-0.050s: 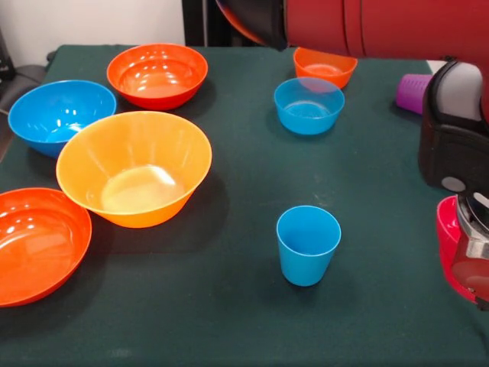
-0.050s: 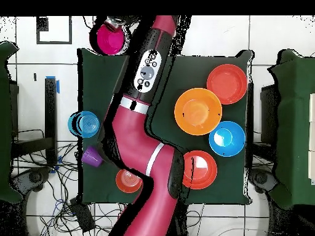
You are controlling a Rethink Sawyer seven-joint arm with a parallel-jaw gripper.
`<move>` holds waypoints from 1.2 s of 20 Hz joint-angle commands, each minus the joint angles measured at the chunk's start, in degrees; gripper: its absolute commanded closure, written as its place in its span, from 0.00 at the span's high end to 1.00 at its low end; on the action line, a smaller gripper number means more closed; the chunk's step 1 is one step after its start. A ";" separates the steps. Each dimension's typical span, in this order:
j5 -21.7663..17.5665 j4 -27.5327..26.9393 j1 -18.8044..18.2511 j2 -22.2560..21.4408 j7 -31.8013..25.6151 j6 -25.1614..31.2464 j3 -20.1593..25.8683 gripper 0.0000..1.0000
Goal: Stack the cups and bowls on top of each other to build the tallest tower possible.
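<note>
A counter point(image 1: 229, 321) covered in dark green cloth is seen, with white floor tiles and cables around it in the overhead view. Four large bowls are set in a loose row along one side edge of the counter: a red-orange bowl point(image 1: 157, 75), a large blue bowl point(image 1: 61, 115), a yellow-orange bowl point(image 1: 134, 168) just beside it, and a second red-orange bowl point(image 1: 38, 245) close to the corner. Each is upright and none is nested in another. Towards the opposite side, a small orange bowl point(image 1: 325, 67) is partly covered by the red arm point(image 1: 382, 27), and a small blue bowl point(image 1: 308, 105) is placed just beside it. A purple cup point(image 1: 412, 93) is lying on its side near that side edge. A light blue cup point(image 1: 307, 245) is standing upright and alone in the open middle of the cloth. In the overhead view the arm is stretched across the counter to the corner farthest from the base, where the tool point(image 2: 114, 22) is found right at a magenta bowl point(image 2: 109, 38); the tool is pressed together
</note>
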 commanded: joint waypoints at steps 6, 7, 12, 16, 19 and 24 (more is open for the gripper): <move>-8.44 -7.97 -1.44 -2.25 -17.34 -1.25 -2.12 0.00; -8.50 -8.01 -1.50 -2.18 -17.80 -1.45 -1.96 0.00; -8.95 -7.97 -1.65 -2.27 -20.11 -2.88 -1.71 0.00; -9.68 -7.68 -2.30 -2.41 -21.21 -1.57 -2.01 0.00; -10.40 -7.45 -2.23 -2.56 -21.08 -0.83 -2.18 0.00; -12.13 -6.95 -1.97 -2.26 -22.07 1.66 -2.44 0.00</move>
